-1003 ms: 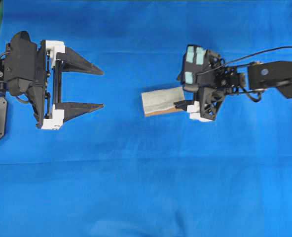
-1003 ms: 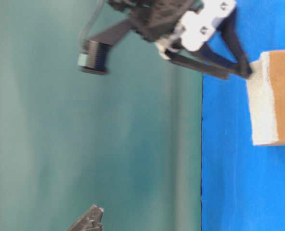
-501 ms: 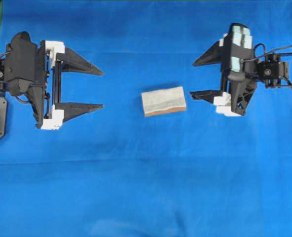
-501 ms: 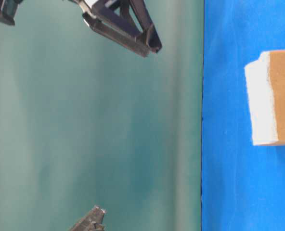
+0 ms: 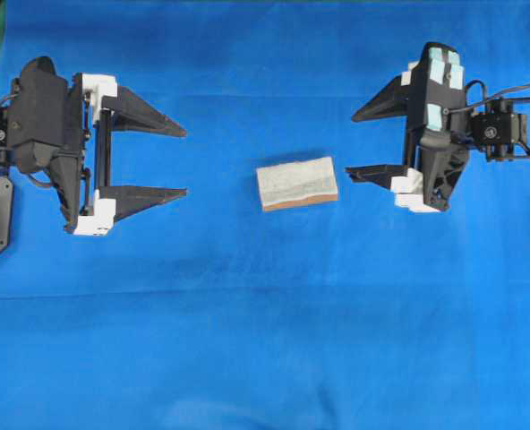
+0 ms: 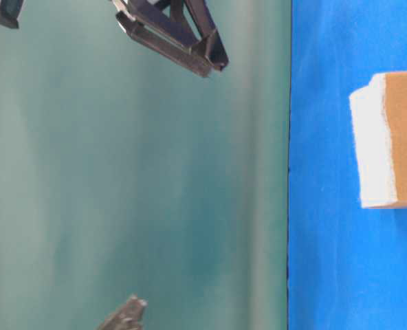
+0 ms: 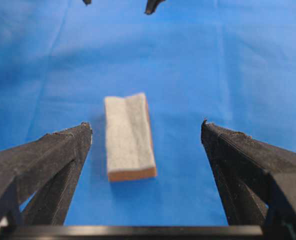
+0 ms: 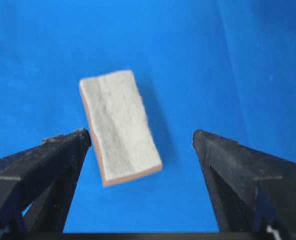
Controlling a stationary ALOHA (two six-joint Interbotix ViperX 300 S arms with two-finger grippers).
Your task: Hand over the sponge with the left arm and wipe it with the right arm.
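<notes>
Both claws stand wide apart and hold nothing. On the left of the overhead view the left gripper (image 5: 186,161) points its two long black fingers toward the centre of the frame; on the right, the right gripper (image 5: 353,145), the one with pale teal patches on its wrist, points back toward the centre as well.

Between them the sponge (image 5: 297,183) lies flat on the blue cloth (image 5: 265,340), slightly right of centre, grey-white face up with the thin tan layer showing along its lower edge. Its long axis runs nearly left to right in the overhead frame, tilted a little, so it lies roughly along the line joining the two claws.

The right gripper's lower fingertip is near the sponge's right end but apart from it; the left gripper is well apart from the left end. From the table-level view, the right fingers (image 6: 190,45) appear raised clear of the cloth.

In the left wrist view the sponge (image 7: 129,136) sits ahead, between the fingers and pointing lengthwise away from the camera, closer to the left-hand one. The left gripper's open span looks ample to straddle the narrow width.
</notes>
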